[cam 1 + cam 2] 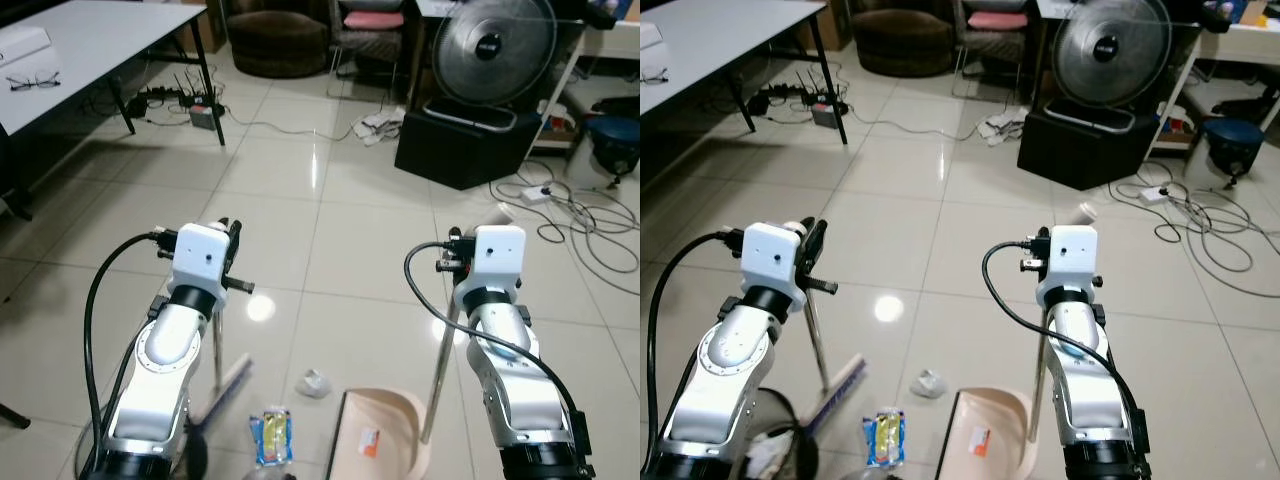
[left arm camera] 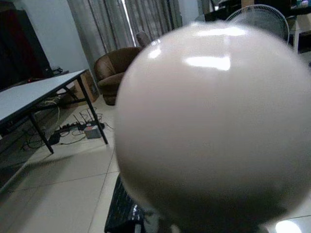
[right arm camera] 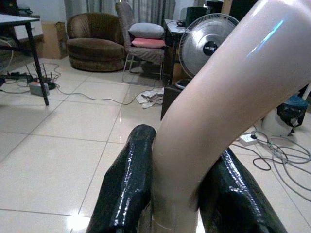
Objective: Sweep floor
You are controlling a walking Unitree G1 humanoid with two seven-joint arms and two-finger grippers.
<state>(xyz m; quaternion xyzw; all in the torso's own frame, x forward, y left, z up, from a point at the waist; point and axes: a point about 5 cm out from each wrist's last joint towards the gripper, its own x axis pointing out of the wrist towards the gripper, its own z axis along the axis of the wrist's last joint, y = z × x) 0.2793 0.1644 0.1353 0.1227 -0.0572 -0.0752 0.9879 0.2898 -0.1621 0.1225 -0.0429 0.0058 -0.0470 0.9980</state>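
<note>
Left eye view: left gripper (image 1: 228, 245) closed around the broom (image 1: 226, 385) handle; right gripper (image 3: 175, 189) clamped on the dustpan (image 1: 378, 438) handle. Wrapper (image 1: 271, 436) and crumpled scrap (image 1: 314, 382) lie on the floor (image 1: 300, 200) between brush and pan mouth. Judgement: keep pan edge flat, sweep short strokes towards it.

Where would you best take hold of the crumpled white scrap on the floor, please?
Grip the crumpled scrap across its bunched middle, coming straight down from above. It lies low on the tile between the broom head and the dustpan, so a side approach would likely hit them.
</note>
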